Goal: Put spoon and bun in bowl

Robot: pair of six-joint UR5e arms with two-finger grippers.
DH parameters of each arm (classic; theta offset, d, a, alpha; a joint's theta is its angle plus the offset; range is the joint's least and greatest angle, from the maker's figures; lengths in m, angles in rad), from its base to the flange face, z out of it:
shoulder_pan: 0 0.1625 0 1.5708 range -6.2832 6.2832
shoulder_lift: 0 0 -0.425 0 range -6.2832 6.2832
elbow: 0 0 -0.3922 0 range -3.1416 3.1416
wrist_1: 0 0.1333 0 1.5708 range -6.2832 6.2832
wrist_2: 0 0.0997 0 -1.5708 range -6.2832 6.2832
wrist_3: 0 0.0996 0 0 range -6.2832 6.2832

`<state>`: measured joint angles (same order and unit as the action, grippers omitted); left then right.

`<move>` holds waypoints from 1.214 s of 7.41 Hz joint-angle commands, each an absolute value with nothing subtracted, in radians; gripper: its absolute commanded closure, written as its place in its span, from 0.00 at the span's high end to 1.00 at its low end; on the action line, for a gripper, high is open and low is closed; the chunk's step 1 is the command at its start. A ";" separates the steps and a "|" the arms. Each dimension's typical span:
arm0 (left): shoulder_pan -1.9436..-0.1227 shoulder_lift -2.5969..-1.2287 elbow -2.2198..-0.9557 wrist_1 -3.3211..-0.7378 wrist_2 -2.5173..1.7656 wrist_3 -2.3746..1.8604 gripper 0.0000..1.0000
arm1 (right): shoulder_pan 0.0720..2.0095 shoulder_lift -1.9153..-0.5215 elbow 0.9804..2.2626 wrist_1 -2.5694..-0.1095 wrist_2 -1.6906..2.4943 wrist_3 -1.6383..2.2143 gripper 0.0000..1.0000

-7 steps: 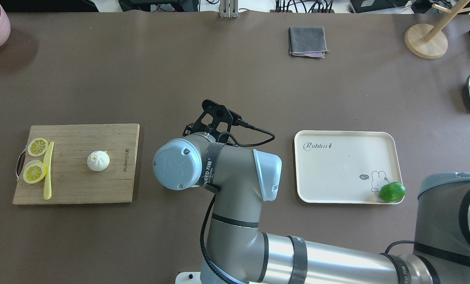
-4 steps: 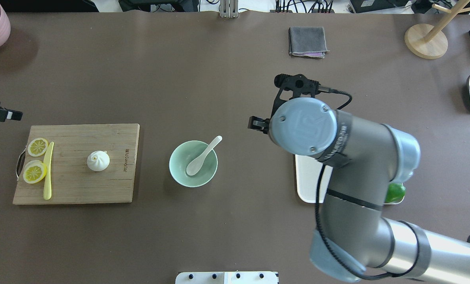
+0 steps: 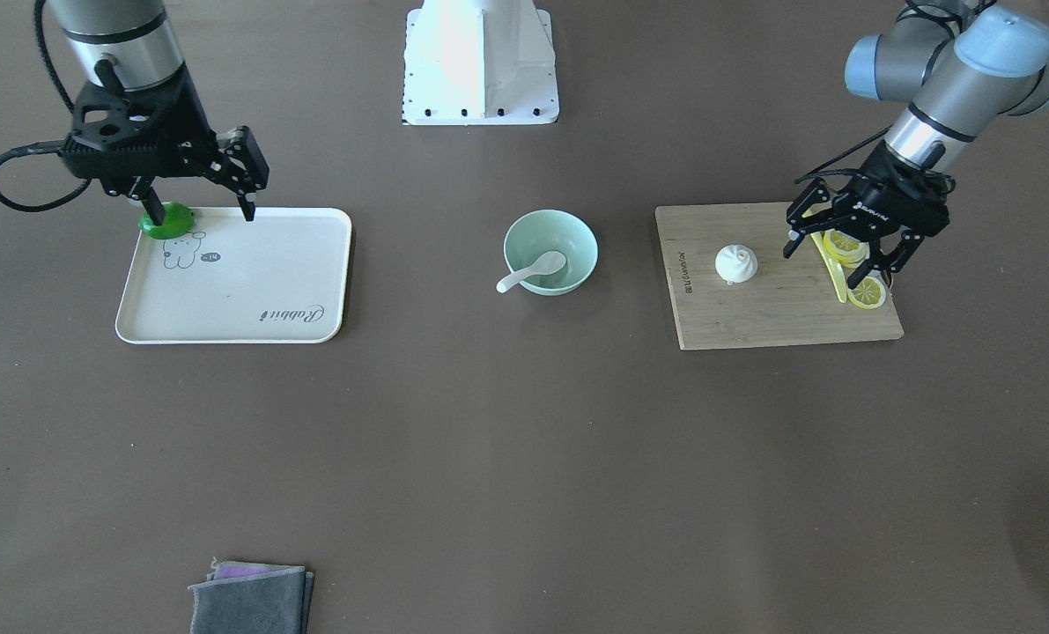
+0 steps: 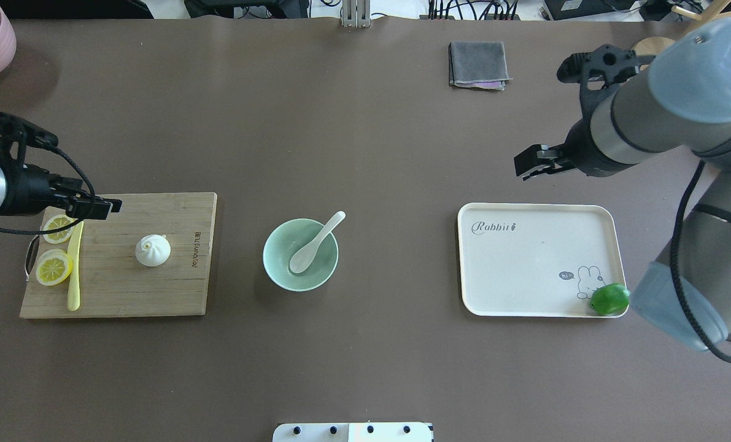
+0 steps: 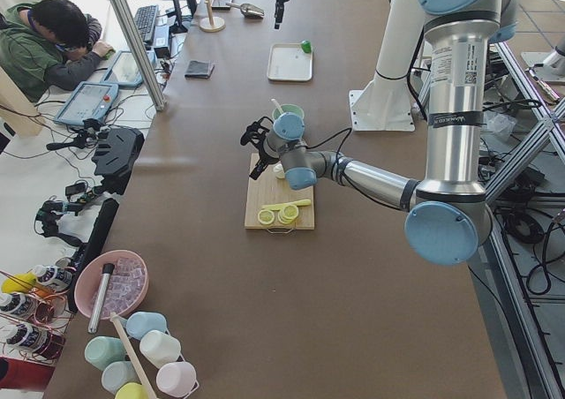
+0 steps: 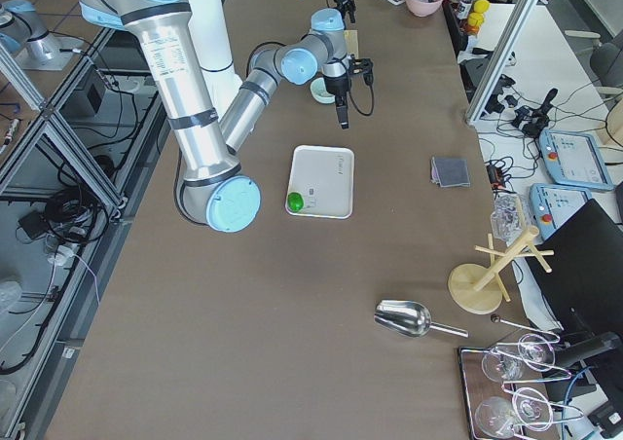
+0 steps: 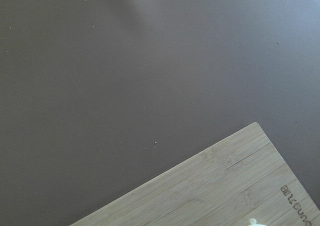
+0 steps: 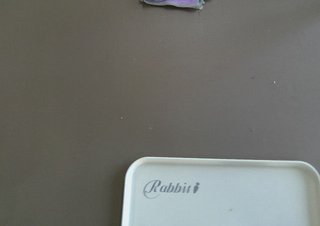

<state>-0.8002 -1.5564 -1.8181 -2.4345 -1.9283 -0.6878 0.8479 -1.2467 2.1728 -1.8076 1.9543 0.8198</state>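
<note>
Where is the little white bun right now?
In the overhead view, the bun sits on the wooden cutting board on the table's left side. It is between the lemon slices and the mint-green bowl.

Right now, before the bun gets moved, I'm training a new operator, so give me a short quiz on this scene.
1. True or false: the spoon rests in the bowl.
2. The bun sits on: A a plate, B the cutting board, C the bowl.
3. Which gripper is nearer the bun?
Key: 1 true; 2 B; 3 the left gripper.
</note>
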 commanded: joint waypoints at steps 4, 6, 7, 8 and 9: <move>-0.583 -1.568 -1.798 -2.434 -1.724 -0.749 0.87 | 0.950 -1.328 2.122 -1.721 2.046 0.630 1.00; -0.583 -1.563 -1.789 -2.434 -1.723 -0.746 0.39 | 0.948 -1.328 2.121 -1.721 2.046 0.638 1.00; -0.583 -1.563 -1.789 -2.436 -1.711 -0.747 0.10 | 0.948 -1.330 2.121 -1.721 2.045 0.638 1.00; -0.583 -1.566 -1.795 -2.436 -1.688 -0.749 0.00 | 0.948 -1.330 2.121 -1.721 2.043 0.638 1.00; -0.584 -1.580 -1.816 -2.436 -1.693 -0.752 0.00 | 0.948 -1.330 2.121 -1.721 2.042 0.640 1.00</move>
<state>-0.5834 -1.5685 -1.7979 -2.4357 -1.6981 -0.7487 0.9481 -1.3297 2.1216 -1.7213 2.0436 0.6383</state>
